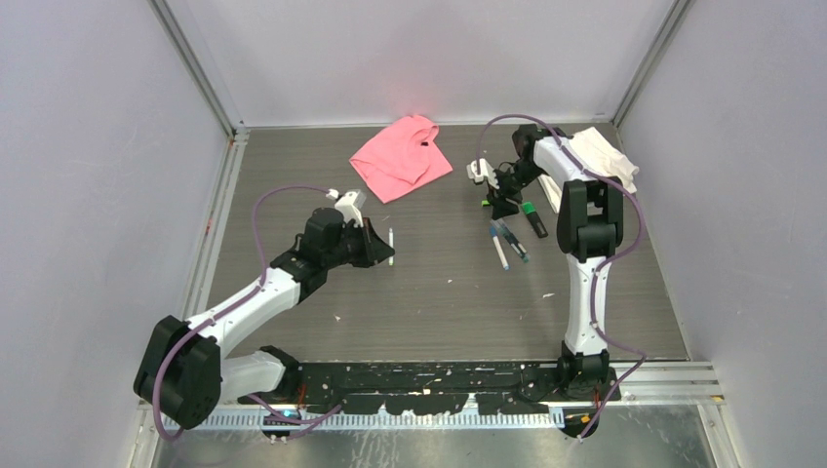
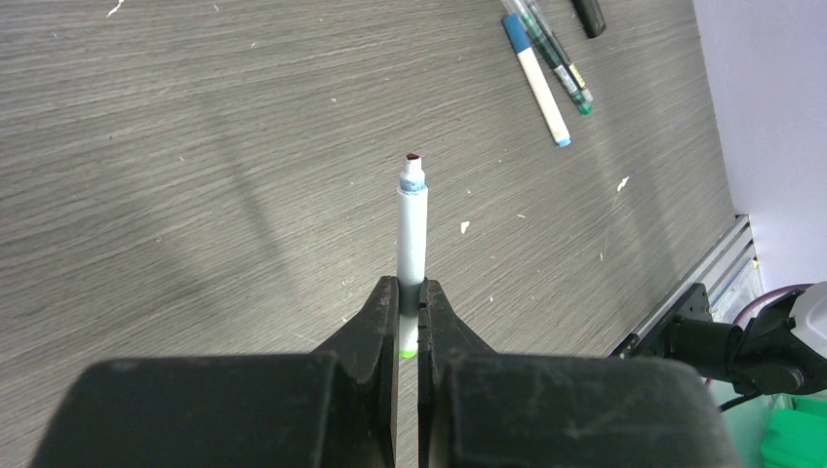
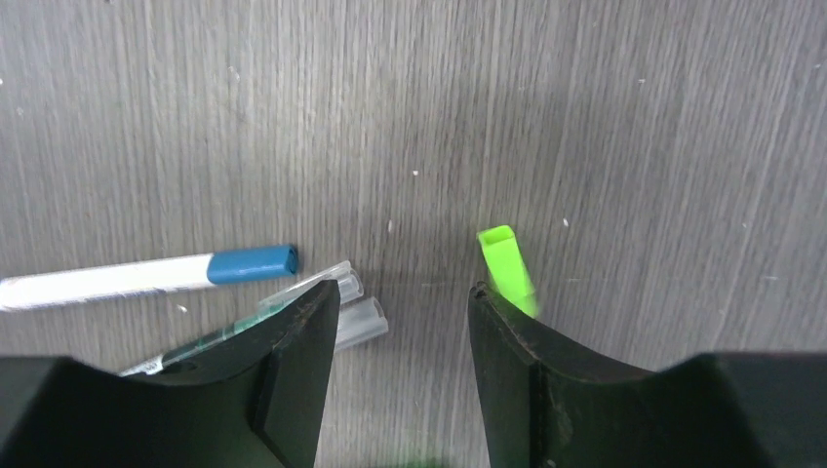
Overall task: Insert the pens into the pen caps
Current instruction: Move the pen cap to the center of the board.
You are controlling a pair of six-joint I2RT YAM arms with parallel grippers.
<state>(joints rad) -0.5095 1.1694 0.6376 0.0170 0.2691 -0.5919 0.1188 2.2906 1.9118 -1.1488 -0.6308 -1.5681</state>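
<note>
White-bodied slim plastic pen (image 2: 413, 219), likely light, stiff and slick, is clamped by its green tail, tip free, in the left gripper (image 2: 411, 292) below-left of the crumpled pink cloth (image 1: 400, 156); right gripper (image 3: 402, 290), jaws half-parted and empty, hovers right of that cloth over a tiny bright green plastic cap (image 3: 504, 255).

The table (image 1: 439, 302) is shown as a grey wood-grain top, flecked with white specks (image 2: 464, 227). A pink cloth (image 1: 402, 156) is laid crumpled at the far middle, and a white cloth (image 1: 607, 156) is seen at the far right corner. Right of centre, a white pen (image 3: 117, 281) fitted with a blue cap (image 3: 252, 263) is laid beside two clear-capped pens (image 3: 346, 307). A black highlighter (image 1: 536, 223) is placed just beside this group. A green cap (image 3: 505, 261) lies apart, near the clear caps.
</note>
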